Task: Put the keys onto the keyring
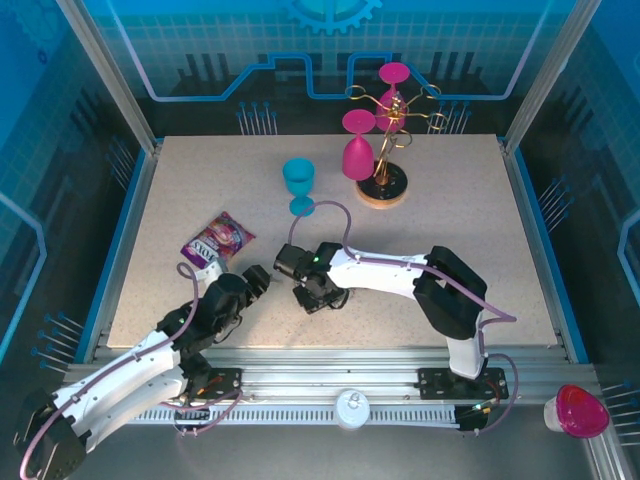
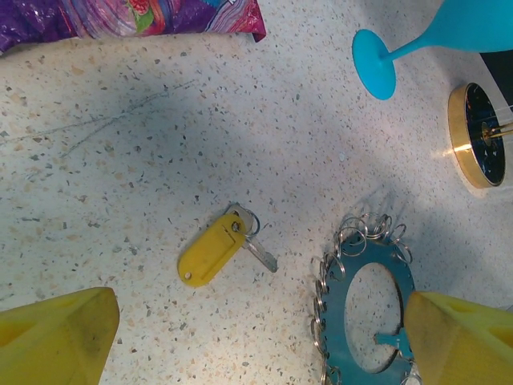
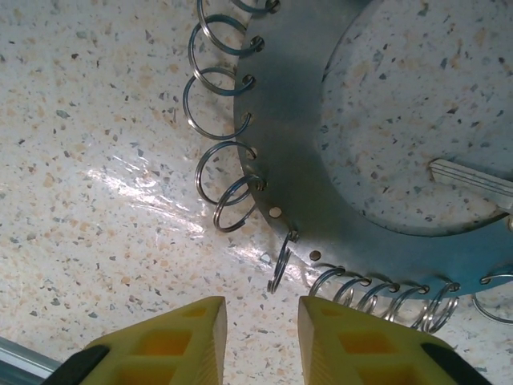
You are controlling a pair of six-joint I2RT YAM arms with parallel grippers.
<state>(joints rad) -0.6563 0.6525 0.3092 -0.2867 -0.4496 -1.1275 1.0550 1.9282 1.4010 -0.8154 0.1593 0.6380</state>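
Observation:
A key with a yellow plastic tag (image 2: 210,250) lies flat on the speckled table, its metal blade pointing right. Just to its right lies the keyring (image 2: 353,309), a flat grey ring with wire loops round its rim. My left gripper (image 2: 256,345) hovers open above both, with nothing between its fingers. My right gripper (image 3: 262,337) is low at the keyring's (image 3: 296,152) rim, its jaws a narrow gap apart and empty. One wire loop (image 3: 280,261) stands on edge just ahead of that gap. A flat metal strip (image 3: 473,183) pokes into the ring's hole; I cannot tell what it is.
A purple snack packet (image 1: 218,238) lies left of the grippers. A blue goblet (image 1: 298,180) stands behind them. Further back right is a glass rack on a round black base (image 1: 384,190) with pink goblets (image 1: 358,145). Both grippers (image 1: 262,280) (image 1: 312,297) work close together.

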